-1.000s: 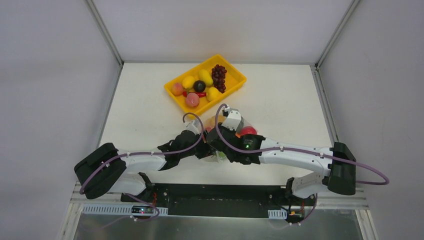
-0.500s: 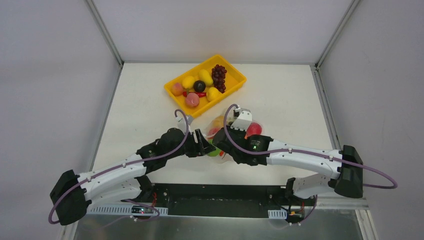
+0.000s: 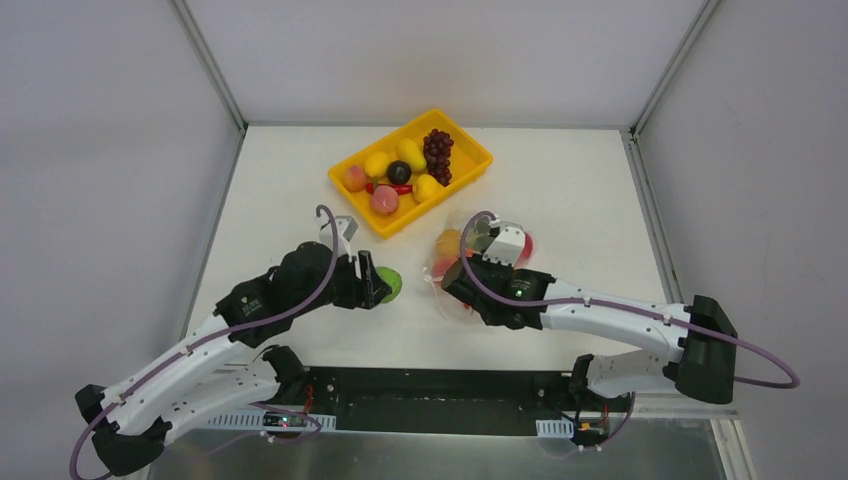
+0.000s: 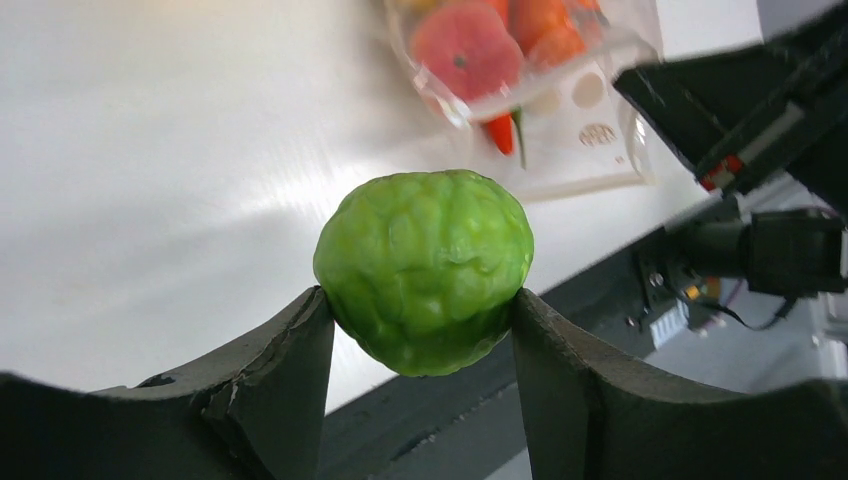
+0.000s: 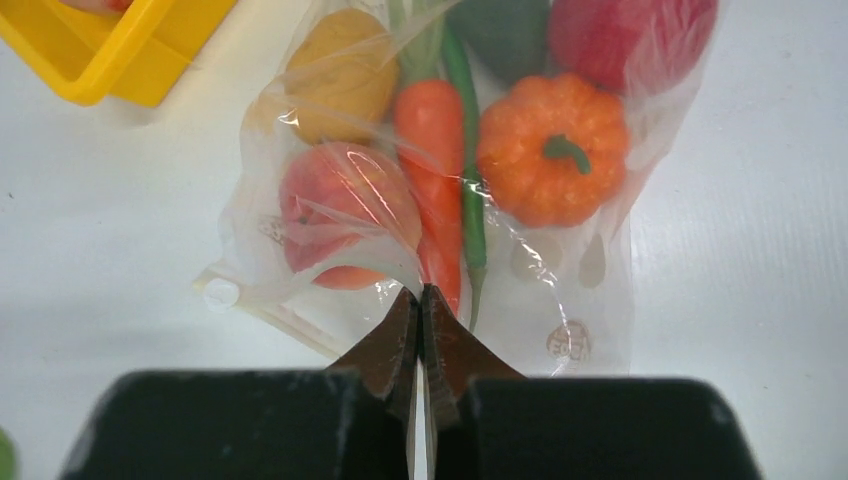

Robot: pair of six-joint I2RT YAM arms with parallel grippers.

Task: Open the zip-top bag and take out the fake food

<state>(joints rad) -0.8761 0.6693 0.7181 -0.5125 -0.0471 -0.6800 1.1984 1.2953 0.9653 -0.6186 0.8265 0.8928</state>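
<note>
My left gripper (image 3: 378,285) is shut on a bumpy green fruit (image 3: 389,285), held well above the table left of the zip-top bag (image 3: 447,262). In the left wrist view the fruit (image 4: 423,265) sits gripped between both jaws of my left gripper (image 4: 418,297). My right gripper (image 5: 420,296) is shut, pinching the bag's (image 5: 590,290) plastic near its zip strip. Inside the bag lie a peach (image 5: 345,215), an orange carrot (image 5: 432,140), an orange pumpkin (image 5: 553,145), a yellow-brown fruit (image 5: 335,90), a red piece (image 5: 635,30) and a dark green piece (image 5: 500,25).
The yellow tray (image 3: 462,133) stands at the back centre, holding several fruits and a dark purple grape bunch (image 3: 438,155). Its corner shows in the right wrist view (image 5: 130,60). The table's front edge runs just below both grippers.
My left gripper has drawn back to the left with the green fruit, now clear of the bag. My right gripper and the bag have shifted slightly right.
</note>
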